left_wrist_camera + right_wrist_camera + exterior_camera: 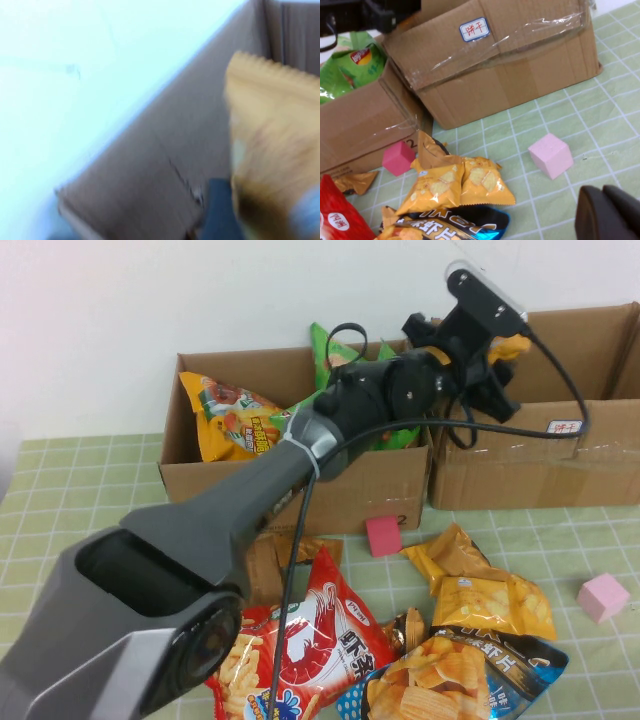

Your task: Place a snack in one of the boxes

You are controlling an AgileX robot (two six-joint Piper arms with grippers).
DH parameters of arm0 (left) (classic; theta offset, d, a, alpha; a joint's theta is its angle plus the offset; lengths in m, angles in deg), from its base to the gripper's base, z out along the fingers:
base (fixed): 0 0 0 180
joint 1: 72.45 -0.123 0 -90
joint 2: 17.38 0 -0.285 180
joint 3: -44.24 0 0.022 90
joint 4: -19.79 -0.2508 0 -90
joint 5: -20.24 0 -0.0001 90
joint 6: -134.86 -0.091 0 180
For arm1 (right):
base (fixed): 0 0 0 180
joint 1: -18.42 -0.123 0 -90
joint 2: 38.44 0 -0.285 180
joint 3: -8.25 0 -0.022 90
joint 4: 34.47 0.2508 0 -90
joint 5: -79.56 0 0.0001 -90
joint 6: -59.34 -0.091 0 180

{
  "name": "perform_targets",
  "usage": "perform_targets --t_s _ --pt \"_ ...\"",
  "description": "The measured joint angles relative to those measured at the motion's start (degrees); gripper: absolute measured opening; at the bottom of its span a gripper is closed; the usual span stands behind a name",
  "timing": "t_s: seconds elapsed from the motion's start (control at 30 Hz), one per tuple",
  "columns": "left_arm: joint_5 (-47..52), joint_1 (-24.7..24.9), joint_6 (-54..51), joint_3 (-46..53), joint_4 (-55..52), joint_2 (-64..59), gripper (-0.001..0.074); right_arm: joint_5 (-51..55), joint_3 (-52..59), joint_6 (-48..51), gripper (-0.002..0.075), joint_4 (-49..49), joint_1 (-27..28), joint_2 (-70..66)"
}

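Snack [272, 145], a yellow-orange crinkly pouch, hangs in the left gripper [497, 352] above the open top of the wider taped carton [540, 465]; the left wrist view shows the pouch's serrated edge against the carton's inner wall, blurred, and the jaws are opening to release it. In the high view the gripper sits at about 1 o'clock from table centre, over the near-left corner of that carton. Risk: the pouch hangs close to the wall shared with the narrower carton [300, 490] at 11 o'clock; a release from here could catch the rim and tip outward, or slide into the wrong box, which already holds an orange bag [235, 415] and a green bag [350, 65]. The camera cable [575, 390] loops down over the carton front and could snag the flap. Right gripper [610, 215] is parked low at roughly 5 o'clock; only its dark tip shows in the right wrist view, and its jaws are closed. On the table in front: more yellow pouches [480, 585], a red shrimp bag [310, 640], a blue chips bag [460, 680], a dark pink cube [383, 535] and a pale pink cube [603, 597]. None of these blocks the drop.
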Motion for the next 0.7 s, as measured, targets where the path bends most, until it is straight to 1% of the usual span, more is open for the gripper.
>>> perform_targets --t_s 0.07,0.13,0.2,0.23,0.3,0.37,0.4,0.43,0.5,0.53,0.6,0.7 --pt "2.42 -0.58 0.16 -0.13 0.14 0.0 0.0457 0.0 0.0 0.0 -0.0002 0.11 0.0 0.0" --pt "6.33 -1.19 1.56 -1.19 0.14 0.11 0.0529 0.12 0.0 0.0 -0.0002 0.11 0.0 0.0" --pt "9.84 -1.43 2.37 -1.86 0.14 0.97 0.0531 0.12 0.0 0.0 -0.0002 0.2 0.0 0.0" --pt "12.12 -1.56 2.72 -1.97 0.02 1.83 0.0517 0.12 0.0 0.0 -0.0002 0.2 0.0 0.0" --pt "16.46 -1.79 3.01 -2.1 -0.97 4.31 0.0449 0.12 0.0 0.0 -0.0002 0.24 0.0 0.0" --pt "21.25 -2.02 3.01 -2.31 -3.24 7.27 0.0344 0.12 0.0 0.0 -0.0002 0.24 0.0 0.0" --pt "25.02 -2.13 3.01 -2.36 -4.8 9.15 0.0286 0.12 0.0 0.0 -0.0002 0.33 0.0 0.0" --pt "28.58 -2.34 3.01 -2.49 -6.61 11.01 0.0189 0.12 0.0 0.0 -0.0002 0.45 0.0 0.0" --pt "35.71 -2.87 3.09 -2.77 -9.78 14.2 0.0088 0.12 0.0 0.0 -0.0002 0.98 0.0 0.0" --pt "42.79 -3.45 3.09 -2.91 -11.78 17.04 0.0037 0.12 0.0 0.0 -0.0002 1.2 0.0 0.0" --pt "49.94 -3.89 2.86 -2.91 -12.71 18.99 0.0016 0.22 0.0 0.0 -0.0002 1.33 0.0 0.0" --pt "57.41 -4.04 2.79 -2.7 -13.44 20.76 0.0006 0.22 0.0 0.0 -0.0002 1.55 0.0 0.0"
